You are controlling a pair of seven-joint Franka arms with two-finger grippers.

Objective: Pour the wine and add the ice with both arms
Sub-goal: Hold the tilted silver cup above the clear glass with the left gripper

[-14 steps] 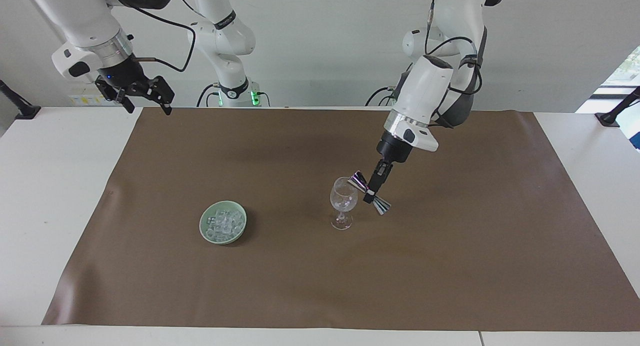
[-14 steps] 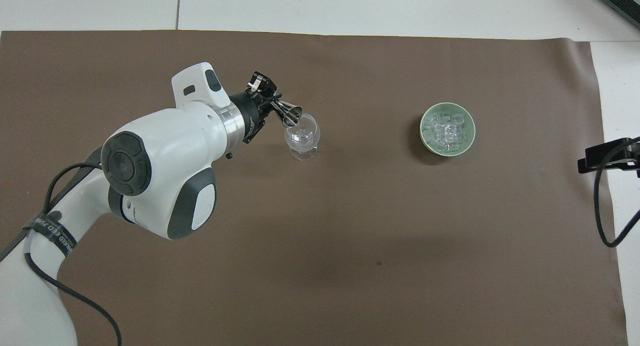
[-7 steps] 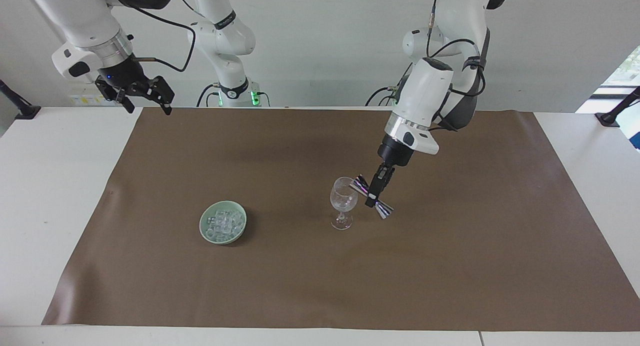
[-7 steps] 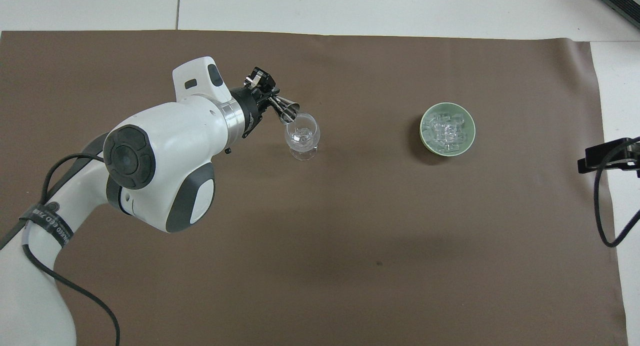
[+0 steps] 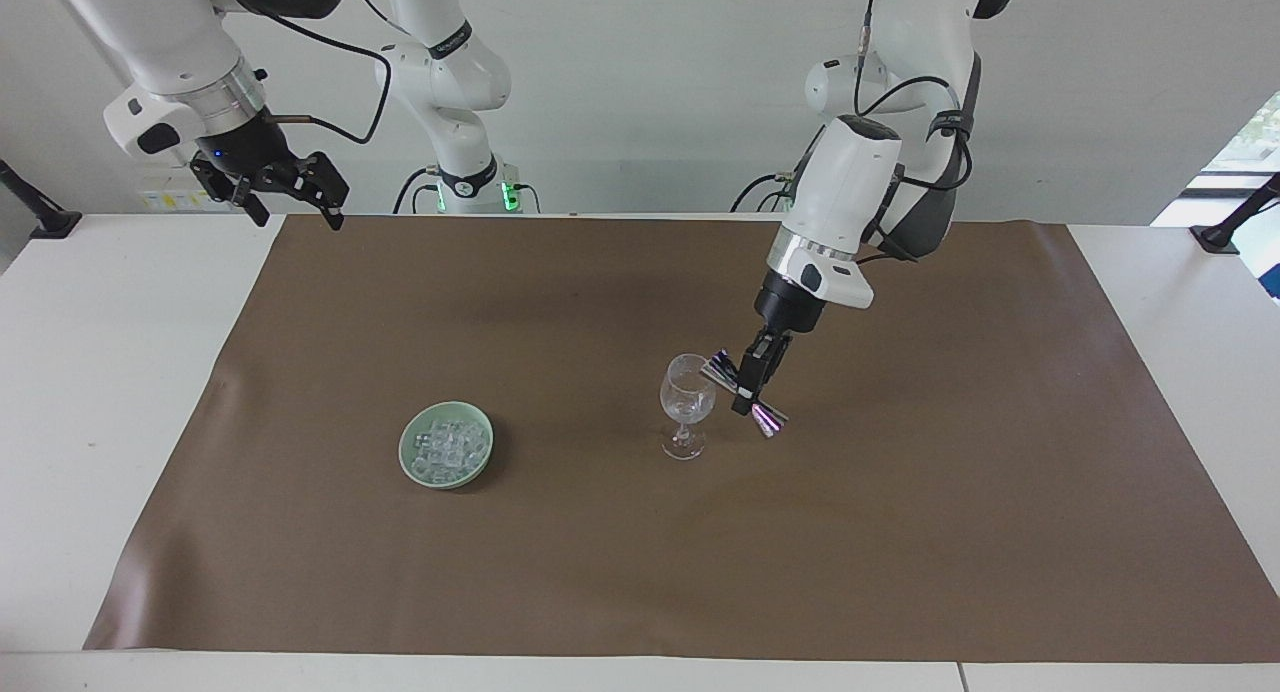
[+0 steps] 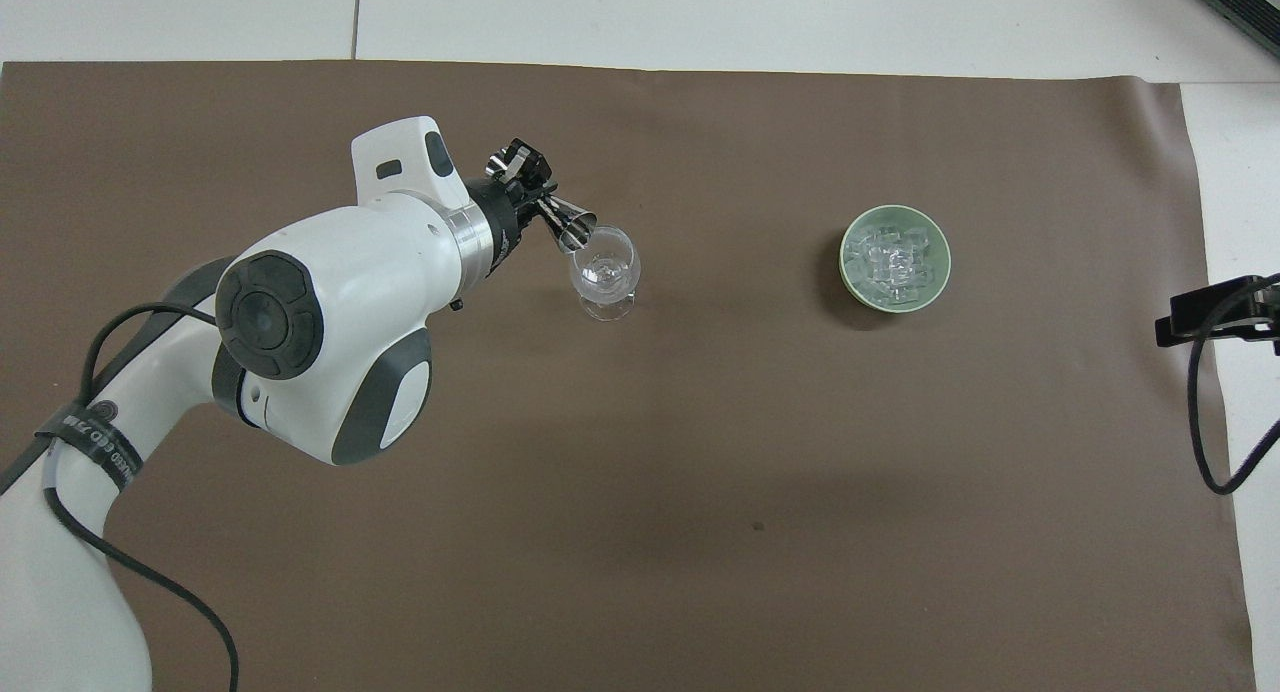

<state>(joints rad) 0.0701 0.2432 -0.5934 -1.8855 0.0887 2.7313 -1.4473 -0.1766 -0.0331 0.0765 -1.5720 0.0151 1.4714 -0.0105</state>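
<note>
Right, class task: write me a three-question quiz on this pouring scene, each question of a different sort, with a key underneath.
1. True or false: the left gripper holds the metal jigger tilted toward the wine glass.
2. Where is the ice? A) in the pale green dish B) loose on the brown mat C) in the right gripper
3. Fill in: the right gripper is ____ and waits over the table's edge at its own arm's end.

Key: 1 true; 2 A; 3 open
</note>
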